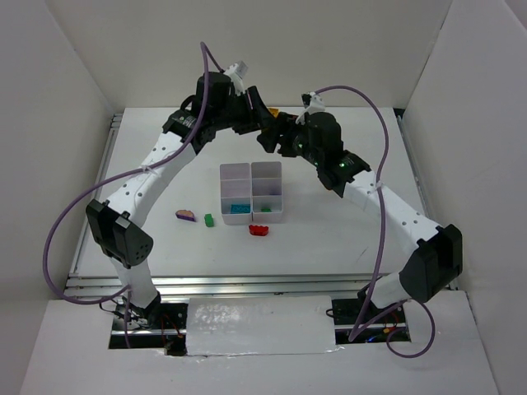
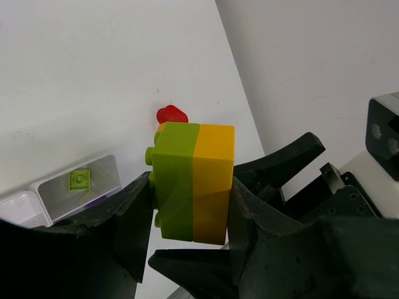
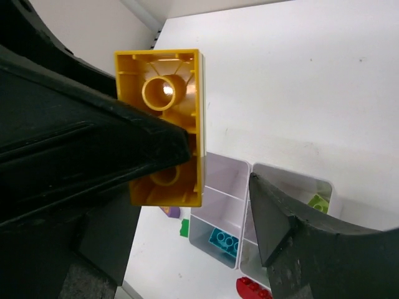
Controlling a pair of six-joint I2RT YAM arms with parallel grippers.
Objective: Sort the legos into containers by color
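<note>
— Left gripper (image 2: 190,208) pinching green-yellow pair (image 2: 193,177), held up beyond containers (image 1: 252,194). Step?
— Splitting the pair, I'd say. Right gripper (image 3: 219,163) spread, one finger against the yellow half.
— Next?
— Right clamps yellow, pull apart. Green goes in with green brick (image 2: 79,179).

The white table (image 1: 346,239) bears the containers (image 1: 251,193), a pink lego (image 1: 186,216), green lego (image 1: 209,220) and red lego (image 1: 259,230).

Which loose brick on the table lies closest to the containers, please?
The red brick, just before the containers' near edge; the green brick and pink brick lie farther left.
</note>
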